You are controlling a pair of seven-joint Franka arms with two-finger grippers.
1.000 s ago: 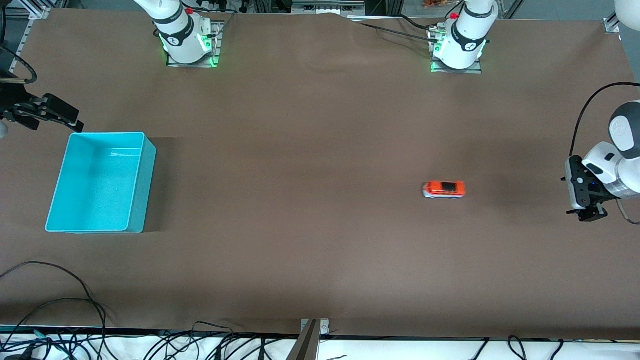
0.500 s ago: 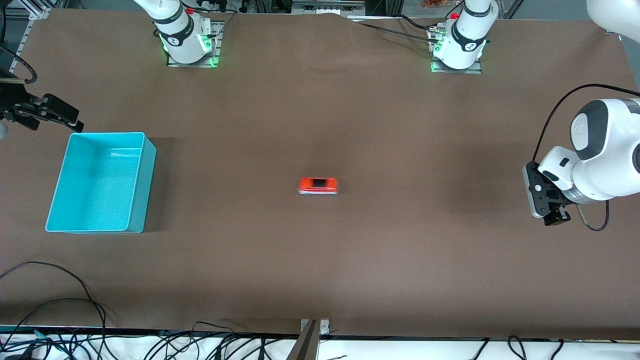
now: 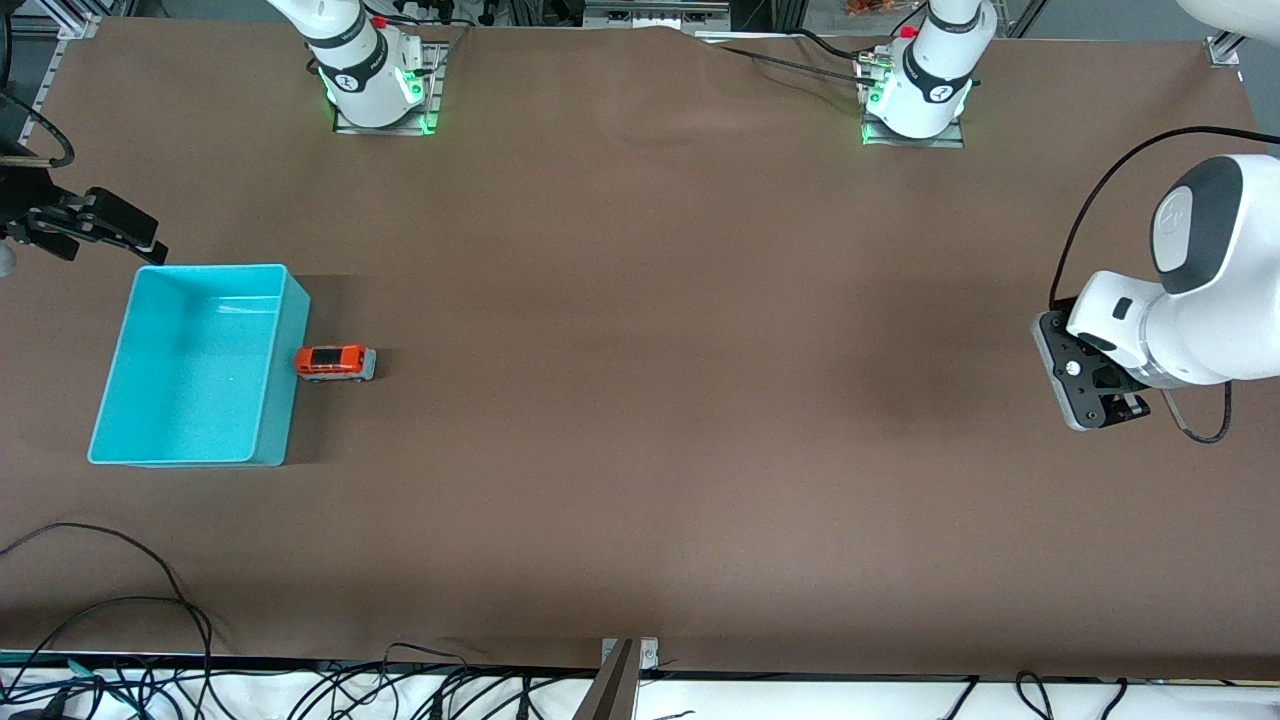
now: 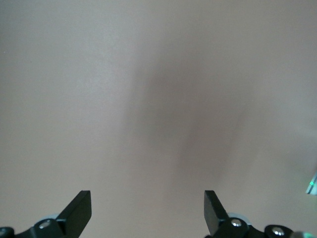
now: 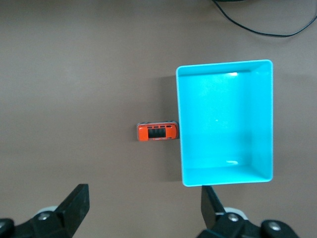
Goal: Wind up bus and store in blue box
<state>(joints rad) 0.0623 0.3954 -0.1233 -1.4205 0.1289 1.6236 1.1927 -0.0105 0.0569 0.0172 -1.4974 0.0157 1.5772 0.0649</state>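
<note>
The bus point(image 3: 335, 362) stands on the brown table against the outer wall of the blue box point(image 3: 190, 370), on the side toward the left arm's end. The box is empty. The right wrist view shows both from above, the bus point(image 5: 157, 132) touching the box point(image 5: 223, 124). My right gripper point(image 3: 135, 232) hangs open and empty, up in the air beside the box's farther corner; it also shows in its wrist view point(image 5: 143, 198). My left gripper point(image 3: 1105, 400) is open and empty over bare table at the left arm's end, and it shows in its wrist view point(image 4: 147, 206).
Black cables point(image 3: 110, 610) lie along the table's edge nearest the front camera. The two arm bases point(image 3: 370, 80) point(image 3: 915, 90) stand at the farthest edge. A metal bracket point(image 3: 625, 660) sits at the middle of the nearest edge.
The bus has rolled across the table from the left arm's end to the blue box's wall. The left gripper has shifted toward the table's middle and turned. The right arm has not moved.
</note>
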